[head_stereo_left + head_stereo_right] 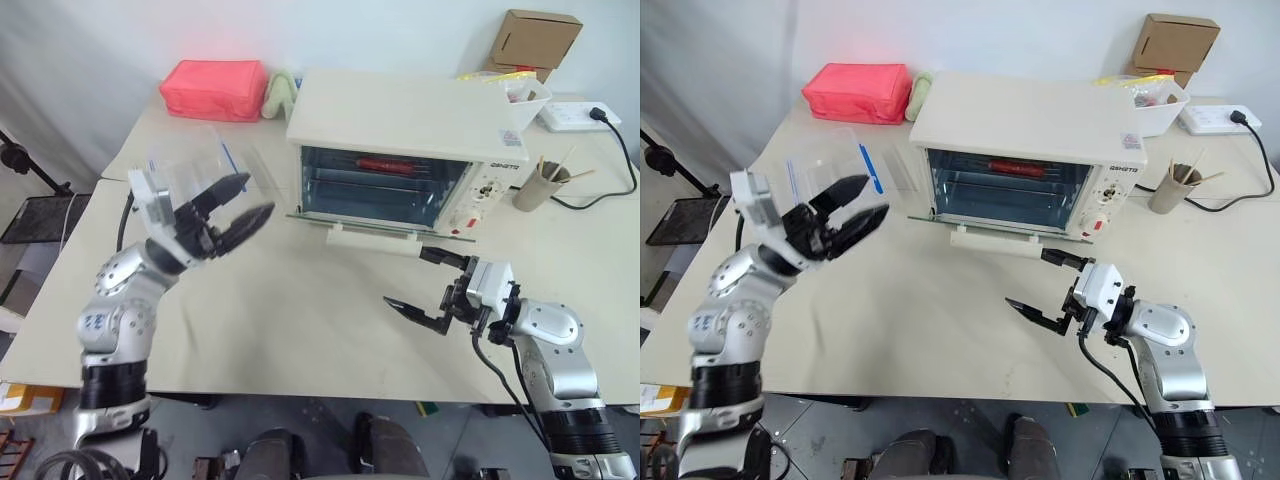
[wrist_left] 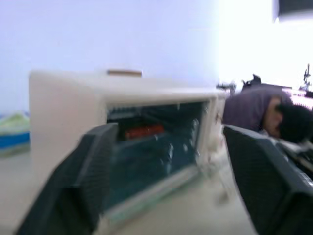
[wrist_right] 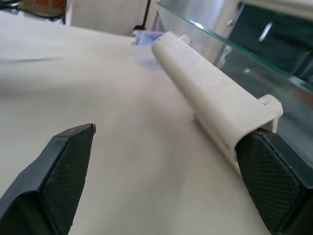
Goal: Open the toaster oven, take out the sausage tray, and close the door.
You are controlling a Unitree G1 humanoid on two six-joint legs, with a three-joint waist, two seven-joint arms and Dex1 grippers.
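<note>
The cream-white boxy toaster oven (image 1: pixel 405 150) stands with its glass-paned door (image 1: pixel 372 226) only partly lowered; the silver sausage tray (image 1: pixel 385 166) sits inside, ahead of both fingers, so full opening, removal and closing remain. Left fingers (image 1: pixel 238 213) and right fingers (image 1: pixel 425 287) are spread, empty. The door's edge lies just beyond the right fingers; bare cream surface (image 1: pixel 290 320) lies between them.

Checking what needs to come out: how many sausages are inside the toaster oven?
1. A single red sausage lies toward the back of the toaster oven, seen above the partly lowered door. More could be hidden low behind the front frame.
</note>
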